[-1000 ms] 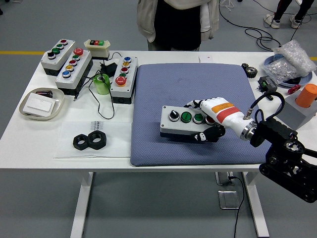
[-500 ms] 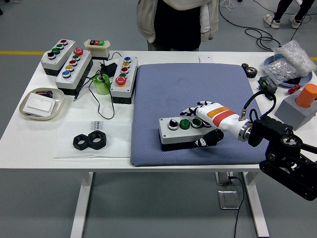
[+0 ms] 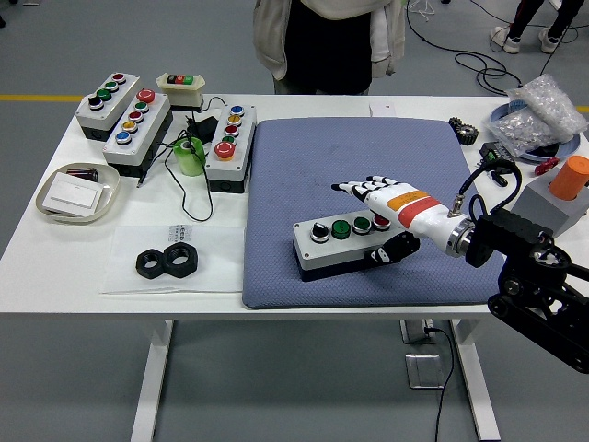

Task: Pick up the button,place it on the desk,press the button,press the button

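Grey four-button control box (image 3: 336,247) near the front edge of the blue quilted mat (image 3: 359,157), white-gloved right hand (image 3: 385,216) over its right end, fingers spread above, thumb below, grasp unclear

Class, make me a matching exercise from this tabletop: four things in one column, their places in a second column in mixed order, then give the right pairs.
Things:
1. black nuts
2. orange cylinder
3. button box at the right hand
4. beige tray

Places:
A. on the blue mat
B. left edge of the table
C. on a white sheet, front left
D. on a grey block, far right

Pairs: 1-C, 2-D, 3-A, 4-B
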You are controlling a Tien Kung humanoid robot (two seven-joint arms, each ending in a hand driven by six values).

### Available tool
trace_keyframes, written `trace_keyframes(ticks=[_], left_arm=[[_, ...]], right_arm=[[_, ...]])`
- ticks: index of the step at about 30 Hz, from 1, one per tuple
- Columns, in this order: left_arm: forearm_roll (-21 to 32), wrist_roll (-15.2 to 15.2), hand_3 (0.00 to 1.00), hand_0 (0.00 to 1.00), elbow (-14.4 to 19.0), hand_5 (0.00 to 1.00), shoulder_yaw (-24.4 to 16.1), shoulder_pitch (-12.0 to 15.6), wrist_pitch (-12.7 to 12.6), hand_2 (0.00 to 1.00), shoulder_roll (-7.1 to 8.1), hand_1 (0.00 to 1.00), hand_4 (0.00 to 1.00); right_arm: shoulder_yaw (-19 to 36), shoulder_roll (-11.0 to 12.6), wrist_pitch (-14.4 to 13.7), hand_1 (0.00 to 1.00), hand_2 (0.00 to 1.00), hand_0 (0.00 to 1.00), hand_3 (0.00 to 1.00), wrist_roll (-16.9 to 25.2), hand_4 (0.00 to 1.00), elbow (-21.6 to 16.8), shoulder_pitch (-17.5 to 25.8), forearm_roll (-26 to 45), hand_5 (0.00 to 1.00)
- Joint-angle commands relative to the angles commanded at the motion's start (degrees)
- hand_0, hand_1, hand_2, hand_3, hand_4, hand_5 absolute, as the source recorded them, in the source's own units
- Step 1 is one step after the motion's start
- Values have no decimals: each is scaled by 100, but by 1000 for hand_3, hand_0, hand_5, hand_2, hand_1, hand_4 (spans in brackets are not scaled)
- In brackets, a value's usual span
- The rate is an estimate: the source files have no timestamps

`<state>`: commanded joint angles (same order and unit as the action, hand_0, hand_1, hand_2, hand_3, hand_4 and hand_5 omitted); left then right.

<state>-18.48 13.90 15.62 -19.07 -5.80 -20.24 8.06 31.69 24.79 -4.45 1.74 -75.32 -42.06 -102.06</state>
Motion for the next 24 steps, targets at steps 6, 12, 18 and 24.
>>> trace_keyframes(ticks=[6, 12, 18, 24], left_arm=[[-6, 1, 771, 746, 0, 998, -2, 1, 3, 856, 5, 782, 542], [-62, 19, 771, 746, -6, 998, -38, 13, 12, 856, 6, 782, 542], [-115, 36, 771, 746, -10, 998, -75, 33, 16, 856, 0, 782, 542], [-187, 57, 770, 746, -14, 998, -122, 51, 19, 856, -9, 782, 542]], right_arm=[[524, 301, 164, 930, 998, 998, 998, -230, 940, -649, 239, 20, 49], [906, 611, -11, 834, 892, 988, 998, -622, 871, -1109, 526, -21, 57], [837, 736, -188, 94, 237, 304, 779, -738, 735, -1175, 683, 155, 118], [701, 691, -295, 2, 141, 240, 668, -858, 560, -1133, 748, 300, 2]])
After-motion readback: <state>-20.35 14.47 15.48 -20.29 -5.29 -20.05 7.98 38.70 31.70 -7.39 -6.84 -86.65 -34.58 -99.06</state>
